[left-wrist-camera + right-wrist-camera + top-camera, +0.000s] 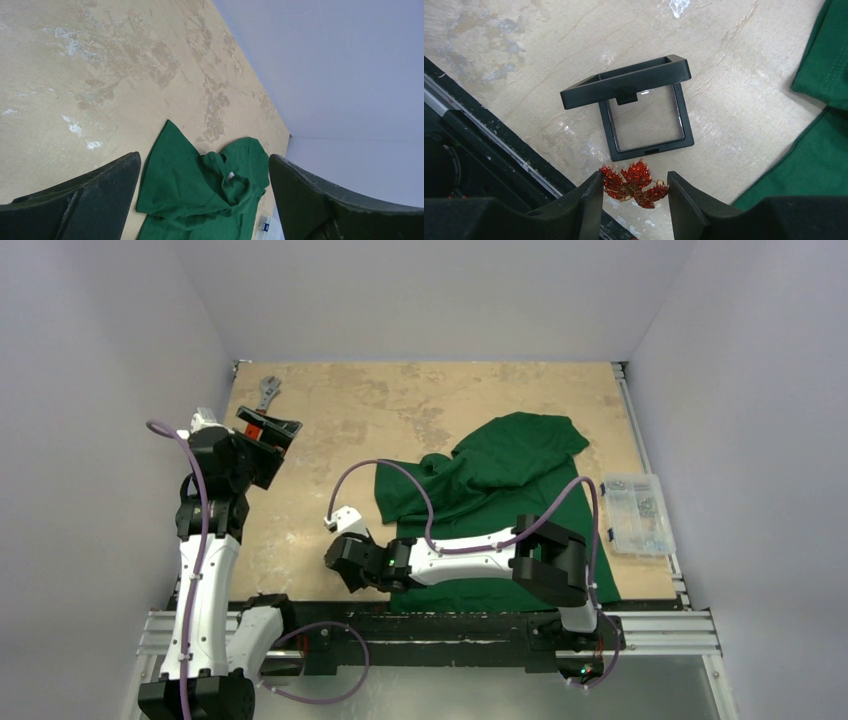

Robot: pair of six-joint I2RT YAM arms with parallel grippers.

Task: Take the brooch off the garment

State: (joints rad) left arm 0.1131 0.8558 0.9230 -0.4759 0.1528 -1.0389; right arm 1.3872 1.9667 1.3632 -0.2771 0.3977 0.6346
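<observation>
The brooch [640, 176], a glittering orange-red leaf, is pinched between my right gripper's [633, 186] two fingertips, a little above the bare tabletop and off the cloth. The garment [500, 480] lies crumpled at the centre right of the table; it also shows in the left wrist view [200, 195] and at the right edge of the right wrist view [824, 165]. In the top view my right gripper [338, 540] sits left of the garment near the front edge. My left gripper [268, 432] is raised at the far left, open and empty.
An open black square display case [644, 110] lies on the table just beyond the brooch. A wrench [268, 392] lies at the back left. A clear plastic parts box [638, 513] stands at the right edge. The black front rail [484, 150] runs close by the right gripper.
</observation>
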